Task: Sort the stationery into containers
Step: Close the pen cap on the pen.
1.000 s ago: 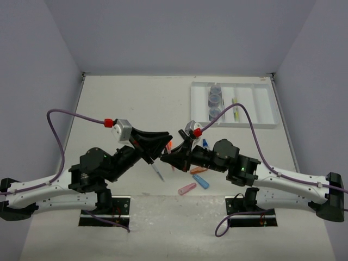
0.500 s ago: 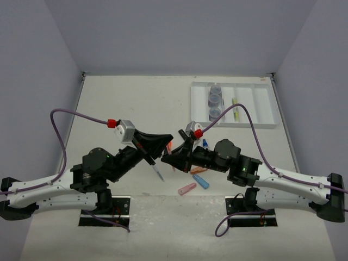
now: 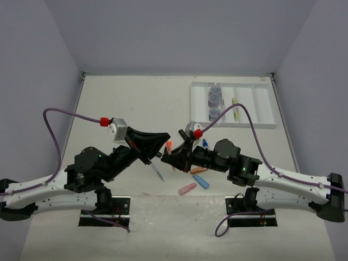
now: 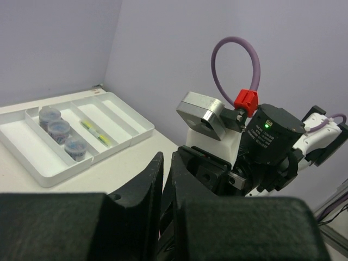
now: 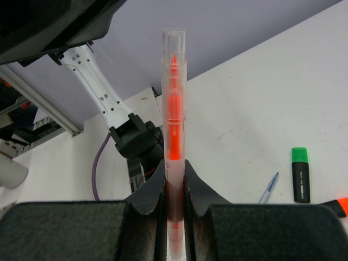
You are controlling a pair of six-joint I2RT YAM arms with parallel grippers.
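Observation:
My right gripper (image 5: 174, 166) is shut on a clear pen with an orange core (image 5: 174, 98), which stands up out of the jaws. From above, this gripper (image 3: 169, 155) hangs over the table's middle. My left gripper (image 3: 161, 138) faces it from the left, just apart from the pen. Its jaws (image 4: 167, 155) stand almost together, with nothing seen between them. The white divided tray (image 3: 261, 106) at the back right holds three grey-blue jars (image 3: 216, 100) and a green-yellow pen (image 3: 236, 109). A blue pen (image 3: 157, 173) lies on the table below the grippers.
Near the right arm lie a pink capsule piece (image 3: 187, 188), a blue one (image 3: 200, 181), an orange one (image 3: 198, 170) and a blue-capped bottle (image 3: 205, 144). A green-capped highlighter (image 5: 300, 174) lies beside the blue pen (image 5: 269, 187). Grey walls close in three sides.
My left gripper has closed its jaws and drawn back a little to the left. The right gripper and its orange pen have not moved.

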